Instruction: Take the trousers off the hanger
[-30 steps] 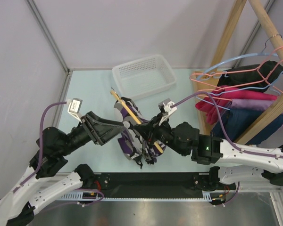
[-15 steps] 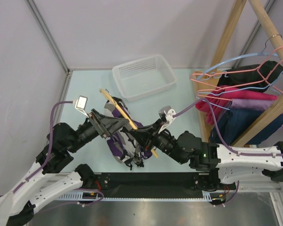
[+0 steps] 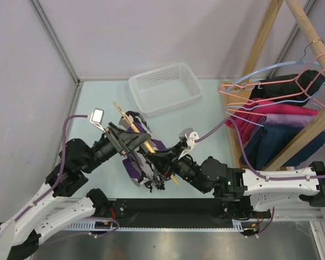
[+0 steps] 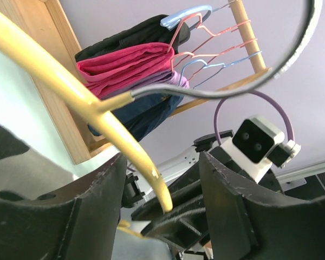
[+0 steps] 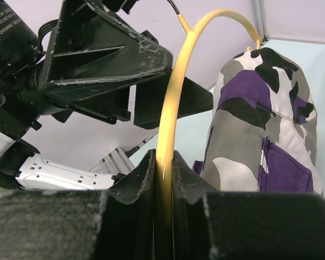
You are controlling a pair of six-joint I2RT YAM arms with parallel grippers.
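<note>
Right gripper (image 5: 163,162) clamped thin yellow-orange curved hanger (image 5: 173,92). Left gripper (image 4: 161,160) gaped astride hanger. Purple-blotched cloth trousers (image 5: 260,124) hung on hanger.

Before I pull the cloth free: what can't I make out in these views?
Top view: how the purple camouflage cloth trousers sit on the thin yellow curved hanger; both arms cover it.
Left wrist view: the trousers, almost wholly past the left edge.
Right wrist view: the hanger's lower end, swallowed between the shut fingers of the right tool.
</note>
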